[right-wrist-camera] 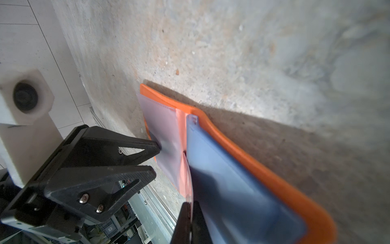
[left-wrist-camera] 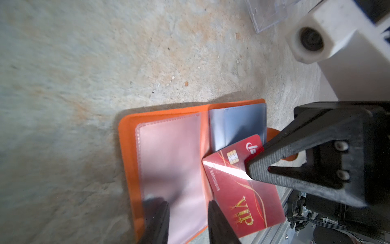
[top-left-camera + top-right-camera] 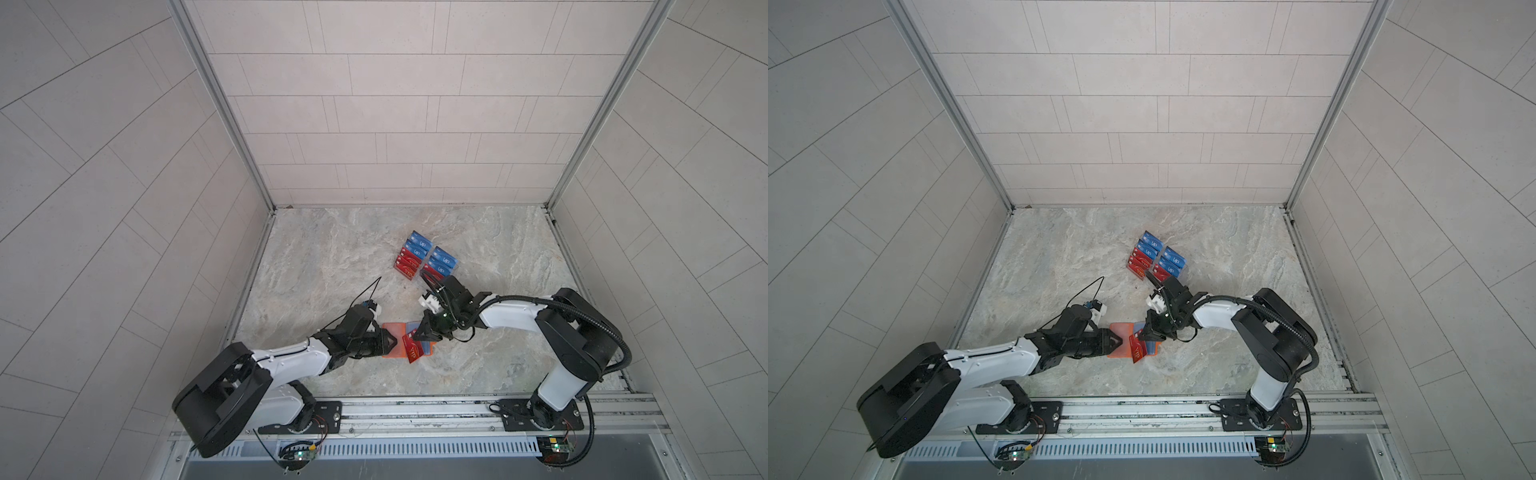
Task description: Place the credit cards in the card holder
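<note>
The orange card holder (image 3: 392, 330) (image 3: 1121, 328) (image 2: 126, 147) (image 1: 253, 169) lies open on the marble table near the front middle. My left gripper (image 3: 395, 343) (image 3: 1120, 341) (image 2: 186, 206) (image 1: 156, 160) is open. Its tips rest on the holder's left clear sleeve, with nothing between them. My right gripper (image 3: 417, 333) (image 3: 1142, 334) (image 2: 248, 166) (image 1: 191, 206) is shut on a red VIP credit card (image 3: 413, 351) (image 3: 1137, 351) (image 2: 242, 200), near the chip. The card is tilted over the bluish right sleeve (image 2: 236, 126) by the spine and sticks out past the holder's near edge.
Behind my right gripper, a clear tiered stand (image 3: 424, 259) (image 3: 1156, 257) holds several more red and blue cards. Its corner shows in the left wrist view (image 2: 266, 12). The metal rail (image 3: 415, 409) with the arm bases runs along the table's front edge.
</note>
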